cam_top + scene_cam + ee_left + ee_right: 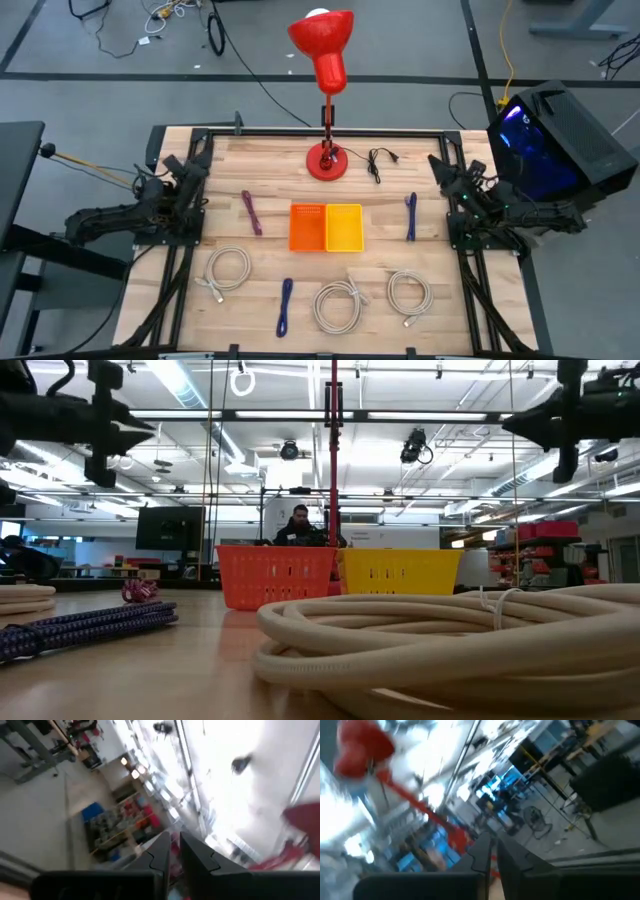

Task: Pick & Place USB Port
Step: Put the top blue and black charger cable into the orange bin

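Tabletop cables well apart from both grippers.

- two bins sit side by side, touching, mid-table
- lamp stands behind them, its plug lead just to the right
- one strap left of the bins, another right
- three cable coils up front: left, middle, right
- third strap lies between left and middle coils
- arms folded at the left and right table edges
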